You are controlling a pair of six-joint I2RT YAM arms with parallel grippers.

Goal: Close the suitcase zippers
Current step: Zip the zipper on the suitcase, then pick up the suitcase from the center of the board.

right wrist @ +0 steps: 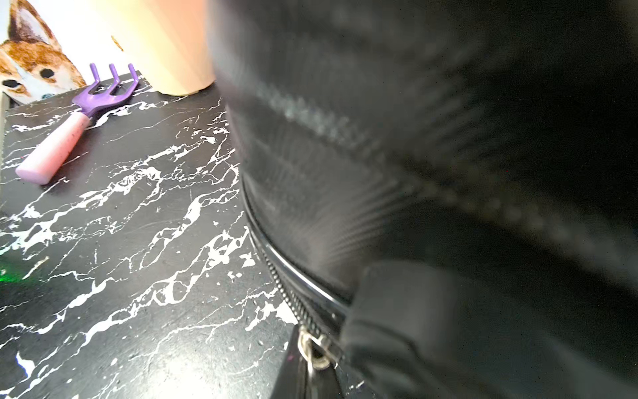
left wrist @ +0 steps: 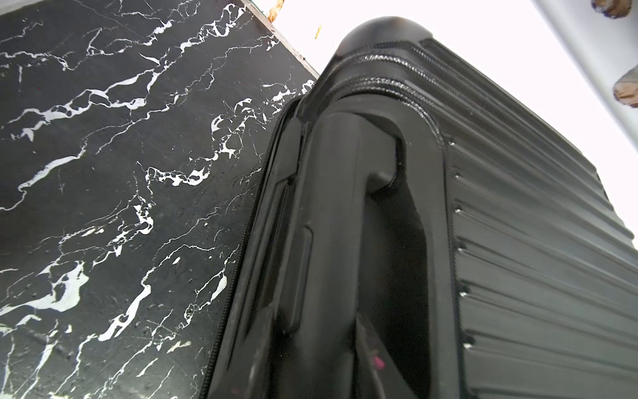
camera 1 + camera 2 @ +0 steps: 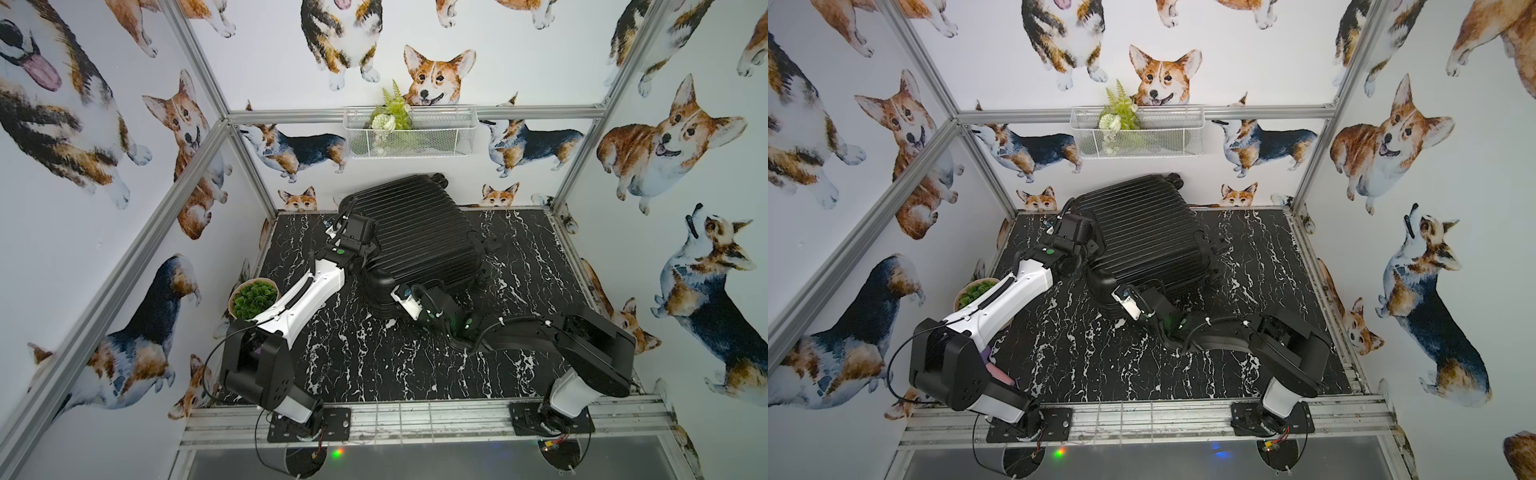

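A: The right gripper [image 3: 395,289] is fully closed. It seems to pinch the zipper pull [image 1: 316,349] at the near corner of the suitcase [image 3: 409,232].

B: Where does the zipper track [image 1: 276,276] go?

A: From the pull it goes away along the lower rim and bends around that corner. The suitcase lies flat on the table [image 3: 374,365], long axis near to far, wheels [image 3: 438,179] at the right.

B: And the left gripper [image 3: 360,254]?

A: It is at the left side, fingers on both sides of the moulded handle [image 2: 345,214]. I cannot tell whether they press it. I think the right arm is nearer to the pull.
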